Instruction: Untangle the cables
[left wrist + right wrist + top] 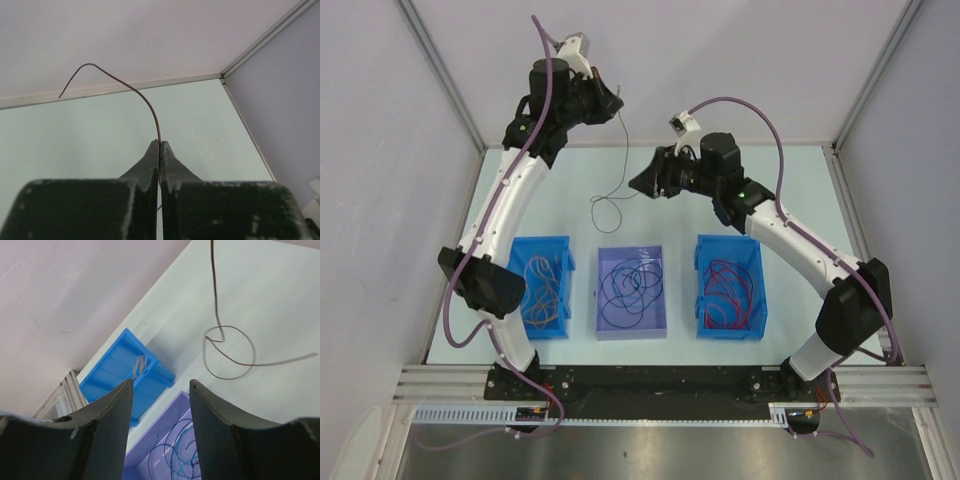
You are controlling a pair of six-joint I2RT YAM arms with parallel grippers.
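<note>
A single thin brown cable hangs from my raised left gripper above the table, where its lower part hangs in a loose loop. In the left wrist view the jaws of the left gripper are pressed shut on this cable, which arcs up and to the left beyond the tips. My right gripper hovers just right of the loop, open and holding nothing. In the right wrist view, the cable's loop hangs in the air beyond the right gripper.
Three bins stand in a row near the arm bases. The left blue bin holds orange-tan cables, the purple bin dark navy ones, and the right blue bin red ones. Enclosure walls stand on three sides.
</note>
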